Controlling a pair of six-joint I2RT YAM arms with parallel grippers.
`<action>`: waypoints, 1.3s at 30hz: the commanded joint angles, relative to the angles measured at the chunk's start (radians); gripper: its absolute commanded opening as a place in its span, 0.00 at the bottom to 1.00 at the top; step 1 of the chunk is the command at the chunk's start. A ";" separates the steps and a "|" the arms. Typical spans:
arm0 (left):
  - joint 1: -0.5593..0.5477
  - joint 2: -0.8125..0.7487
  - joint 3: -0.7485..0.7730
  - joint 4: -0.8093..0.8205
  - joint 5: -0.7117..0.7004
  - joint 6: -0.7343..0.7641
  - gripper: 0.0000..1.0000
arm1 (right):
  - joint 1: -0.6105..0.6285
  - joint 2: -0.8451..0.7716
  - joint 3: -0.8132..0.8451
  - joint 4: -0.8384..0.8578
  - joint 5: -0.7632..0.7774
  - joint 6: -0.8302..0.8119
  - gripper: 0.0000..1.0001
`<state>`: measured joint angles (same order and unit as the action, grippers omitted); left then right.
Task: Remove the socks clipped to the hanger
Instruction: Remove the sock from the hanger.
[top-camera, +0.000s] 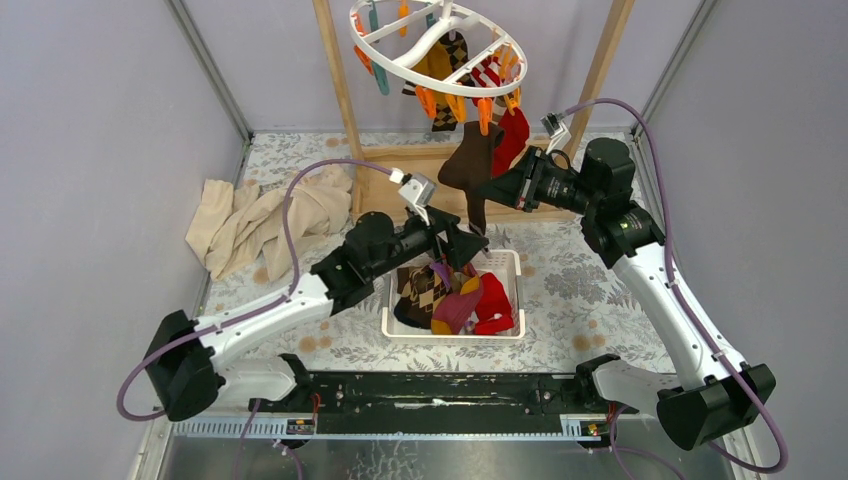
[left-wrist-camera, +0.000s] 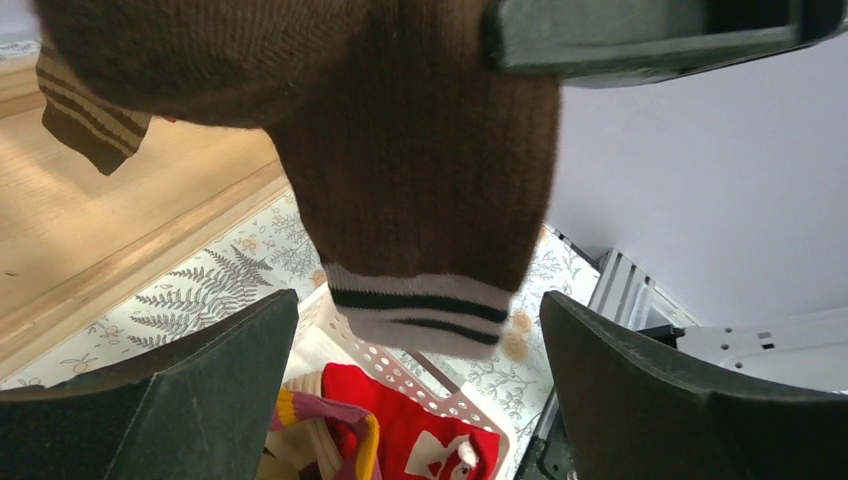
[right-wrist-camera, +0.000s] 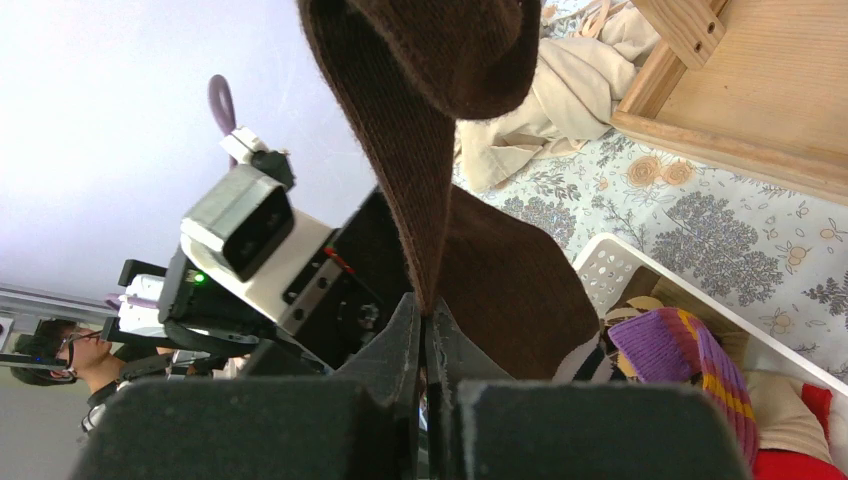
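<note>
The white ring hanger hangs at the top with orange and teal clips. Mustard, argyle and red-striped socks dangle from it, and a red one lower down. A dark brown sock with a white, black-striped cuff hangs below an orange clip; I cannot tell whether the clip holds it. My right gripper is shut on this sock's edge. My left gripper stands open just under the cuff, its fingers on either side and not touching.
A white perforated basket lies under the left gripper, holding argyle, purple and red socks. A beige cloth is heaped at the left. The wooden rack's posts and base board stand behind.
</note>
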<state>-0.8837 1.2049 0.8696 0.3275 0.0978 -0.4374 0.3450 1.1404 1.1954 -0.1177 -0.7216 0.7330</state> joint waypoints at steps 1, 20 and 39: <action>0.001 0.059 0.044 0.146 0.020 0.042 0.99 | 0.007 -0.011 0.015 0.059 -0.045 0.023 0.00; 0.035 0.140 0.087 0.212 0.057 0.021 0.42 | 0.007 -0.018 -0.037 0.076 -0.068 0.027 0.00; 0.114 0.106 0.153 -0.066 0.130 -0.059 0.00 | 0.007 -0.004 -0.062 0.058 0.005 -0.046 0.43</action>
<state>-0.8043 1.3449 0.9653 0.3496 0.1822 -0.4618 0.3454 1.1423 1.1275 -0.0734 -0.7414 0.7330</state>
